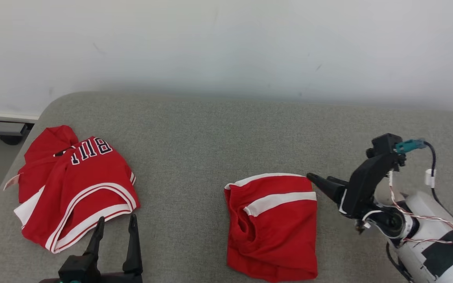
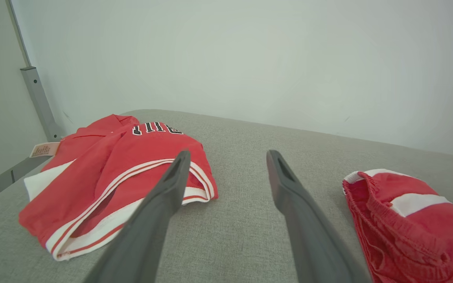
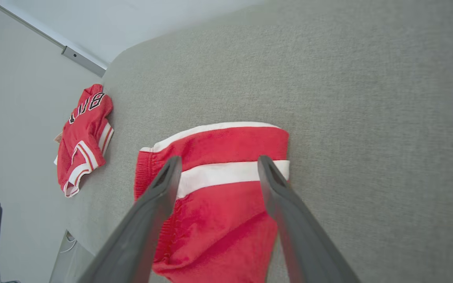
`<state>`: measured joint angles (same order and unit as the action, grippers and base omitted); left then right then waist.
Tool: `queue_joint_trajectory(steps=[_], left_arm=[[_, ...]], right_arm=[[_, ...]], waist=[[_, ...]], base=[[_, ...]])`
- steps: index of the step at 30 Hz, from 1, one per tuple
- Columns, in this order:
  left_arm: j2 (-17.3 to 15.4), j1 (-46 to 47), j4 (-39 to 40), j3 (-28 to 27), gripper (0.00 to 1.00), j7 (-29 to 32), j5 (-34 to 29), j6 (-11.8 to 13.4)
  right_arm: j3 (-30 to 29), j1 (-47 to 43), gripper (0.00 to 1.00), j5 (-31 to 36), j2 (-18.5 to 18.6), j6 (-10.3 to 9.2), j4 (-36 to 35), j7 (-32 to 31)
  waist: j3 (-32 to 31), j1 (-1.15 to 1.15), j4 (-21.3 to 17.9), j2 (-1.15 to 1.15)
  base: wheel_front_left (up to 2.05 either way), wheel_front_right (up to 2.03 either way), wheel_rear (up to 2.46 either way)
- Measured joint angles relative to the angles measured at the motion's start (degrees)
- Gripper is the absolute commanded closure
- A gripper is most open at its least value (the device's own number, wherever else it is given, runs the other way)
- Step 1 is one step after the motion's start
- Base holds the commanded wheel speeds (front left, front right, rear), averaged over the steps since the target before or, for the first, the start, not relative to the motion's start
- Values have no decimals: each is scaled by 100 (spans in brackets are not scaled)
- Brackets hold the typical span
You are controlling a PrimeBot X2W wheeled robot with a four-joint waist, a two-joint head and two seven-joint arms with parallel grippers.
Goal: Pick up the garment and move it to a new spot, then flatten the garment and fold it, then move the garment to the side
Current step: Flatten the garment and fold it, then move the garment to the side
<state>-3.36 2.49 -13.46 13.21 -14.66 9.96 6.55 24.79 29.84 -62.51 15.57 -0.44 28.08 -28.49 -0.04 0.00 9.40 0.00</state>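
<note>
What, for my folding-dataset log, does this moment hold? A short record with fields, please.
surface: grey fabric pad
jersey: red with lettering, loosely folded, on the robot's left side
shorts: red with white stripes, bunched, near the middle
left gripper: open, empty, by the jersey's near edge
right gripper: open, fingers over the shorts' striped end; contact unclear

grey fabric surface — 2 red garments on it: jersey, shorts
</note>
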Motion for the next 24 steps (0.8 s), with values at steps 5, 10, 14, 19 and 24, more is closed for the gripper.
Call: queue_joint_trajectory(steps=[5,10,14,19,24], left_arm=[[-59,-163,126,-45,0,0,-182,7],[-102,-187,190,27,0,0,-474,7],[-107,-187,238,24,0,0,-509,37],[-93,-181,279,40,0,0,-533,48],[-76,-163,282,35,0,0,-539,49]], right_arm=[[116,-94,0,260,202,-7,-105,108],[401,-394,0,485,308,-40,-88,71],[577,-404,0,619,258,-91,-70,16],[592,-397,0,608,138,-213,62,-63],[662,-341,0,606,24,-311,377,-186]], waist=[[-22,0,-86,0],[-4,0,-108,0],[29,0,-87,0],[77,0,-45,0],[124,0,31,0]], base=[[0,0,0],[0,0,0],[0,0,0],[0,0,0],[0,0,0]])
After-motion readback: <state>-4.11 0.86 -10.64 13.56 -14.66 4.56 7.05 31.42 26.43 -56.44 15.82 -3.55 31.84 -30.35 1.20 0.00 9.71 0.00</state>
